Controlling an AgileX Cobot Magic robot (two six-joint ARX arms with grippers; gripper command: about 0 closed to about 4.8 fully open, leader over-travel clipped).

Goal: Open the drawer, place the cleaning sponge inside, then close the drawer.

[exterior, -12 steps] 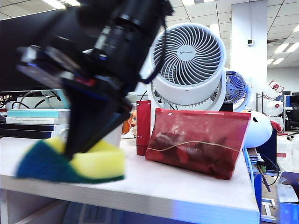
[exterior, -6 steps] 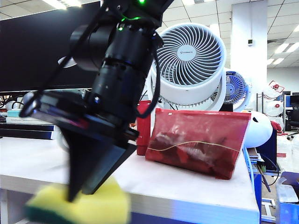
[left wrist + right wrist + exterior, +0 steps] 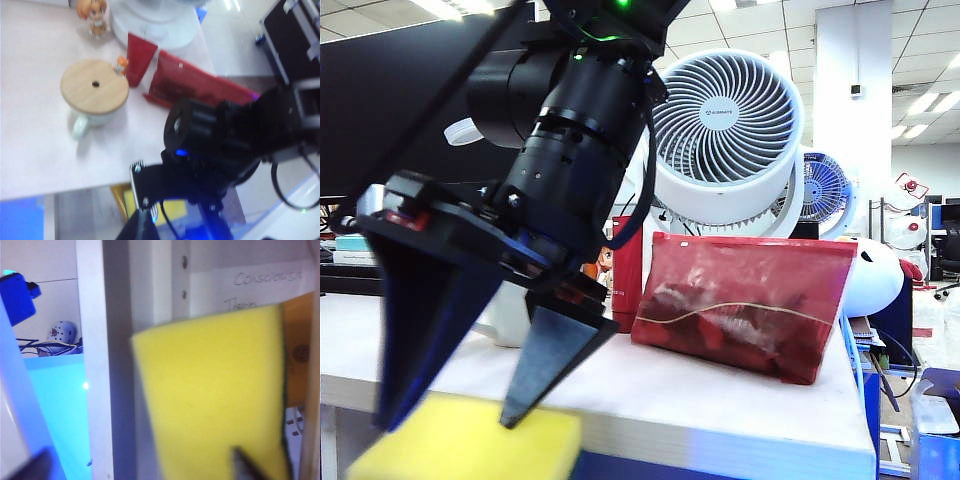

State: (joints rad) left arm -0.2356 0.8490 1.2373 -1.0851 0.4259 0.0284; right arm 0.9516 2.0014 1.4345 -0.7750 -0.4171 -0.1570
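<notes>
The cleaning sponge [image 3: 470,445], a yellow block, is low in front of the desk edge, dropping into the open drawer [image 3: 55,410]. The drawer's cyan front and white rim show in the right wrist view. There the sponge [image 3: 215,395] is still in the air over the pale inside, with a dark green edge along one side. My right gripper [image 3: 450,422] hangs just over it, reaching across to the left of the exterior view. It is open, its black fingers [image 3: 555,355] spread wide and nothing is gripped. From the left wrist view I see the right arm [image 3: 215,135] over the sponge [image 3: 172,210]. My left gripper is out of view.
On the white desk [image 3: 720,400] stand a red translucent pouch [image 3: 740,305], a red tube [image 3: 627,270], a white mug with a wooden lid [image 3: 95,95] and a big white fan [image 3: 725,140]. A dark monitor [image 3: 380,90] stands behind on the left.
My right gripper carried the sponge down from desk height to below the desk edge, then opened its fingers and let the sponge go.
</notes>
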